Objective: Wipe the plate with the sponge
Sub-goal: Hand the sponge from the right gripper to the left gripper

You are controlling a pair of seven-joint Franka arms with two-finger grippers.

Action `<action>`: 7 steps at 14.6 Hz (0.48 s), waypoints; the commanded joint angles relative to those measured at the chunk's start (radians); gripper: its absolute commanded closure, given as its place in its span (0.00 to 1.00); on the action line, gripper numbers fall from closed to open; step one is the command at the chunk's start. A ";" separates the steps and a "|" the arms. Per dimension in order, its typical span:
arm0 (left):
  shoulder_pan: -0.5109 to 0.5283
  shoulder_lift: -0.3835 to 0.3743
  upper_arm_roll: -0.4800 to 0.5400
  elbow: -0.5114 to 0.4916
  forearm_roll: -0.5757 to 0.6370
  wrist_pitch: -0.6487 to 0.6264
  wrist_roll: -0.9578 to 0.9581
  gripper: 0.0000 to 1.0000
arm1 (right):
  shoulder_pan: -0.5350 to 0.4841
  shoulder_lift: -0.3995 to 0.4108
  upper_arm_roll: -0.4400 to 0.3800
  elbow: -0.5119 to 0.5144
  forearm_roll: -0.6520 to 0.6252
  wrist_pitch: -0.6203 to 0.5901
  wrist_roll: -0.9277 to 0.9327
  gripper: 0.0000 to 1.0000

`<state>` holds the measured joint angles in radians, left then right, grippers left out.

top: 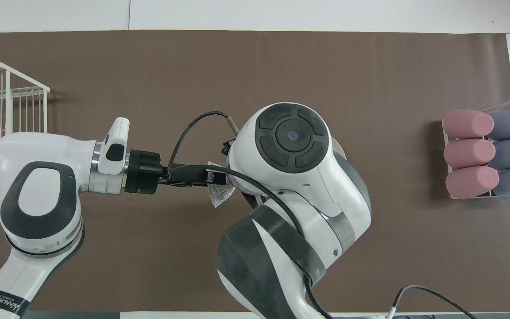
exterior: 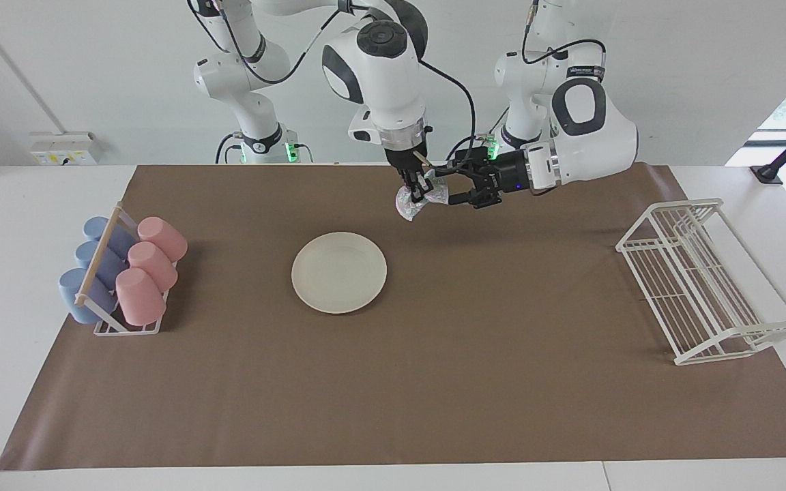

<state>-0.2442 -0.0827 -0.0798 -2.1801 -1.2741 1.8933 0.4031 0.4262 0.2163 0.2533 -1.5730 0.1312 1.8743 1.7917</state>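
Sponge [exterior: 422,198] aloft between both grippers, over bare mat nearer robots than plate [exterior: 339,272]; right gripper [exterior: 416,189] clamped on it from above; left gripper [exterior: 449,185] alongside, fingers spread; plate untouched; wiping not begun.

Cream plate [exterior: 338,272], silvery mesh sponge [exterior: 412,202], pink and blue cups [exterior: 123,269], brown mat [exterior: 393,382].

This looks like a robotics lab. Two white robot arms [exterior: 393,75] stand at a white table [exterior: 24,204] covered with a brown mat [exterior: 434,375], before a bare white wall [exterior: 59,68] with trailing cables [exterior: 461,102].
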 commanded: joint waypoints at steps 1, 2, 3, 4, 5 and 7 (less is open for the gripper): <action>-0.004 -0.035 0.009 -0.035 -0.018 0.000 0.014 0.18 | -0.004 0.014 0.006 0.022 -0.013 -0.006 0.009 1.00; -0.003 -0.035 0.011 -0.035 -0.018 -0.014 0.011 0.33 | -0.004 0.014 0.006 0.022 -0.013 -0.004 0.008 1.00; -0.003 -0.035 0.009 -0.035 -0.018 -0.023 0.000 0.56 | -0.004 0.014 0.006 0.022 -0.013 -0.003 0.008 1.00; -0.004 -0.035 0.009 -0.035 -0.018 -0.025 -0.025 0.74 | -0.006 0.014 0.006 0.022 -0.013 -0.003 0.008 1.00; -0.004 -0.037 0.008 -0.035 -0.018 -0.023 -0.053 1.00 | -0.006 0.014 0.006 0.022 -0.013 -0.003 0.008 1.00; 0.000 -0.037 0.009 -0.035 -0.025 -0.028 -0.066 1.00 | -0.006 0.014 0.004 0.022 -0.015 -0.001 0.008 1.00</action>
<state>-0.2441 -0.0836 -0.0776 -2.1806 -1.2797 1.8769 0.3598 0.4260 0.2171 0.2528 -1.5722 0.1310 1.8744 1.7917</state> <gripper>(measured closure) 0.656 0.912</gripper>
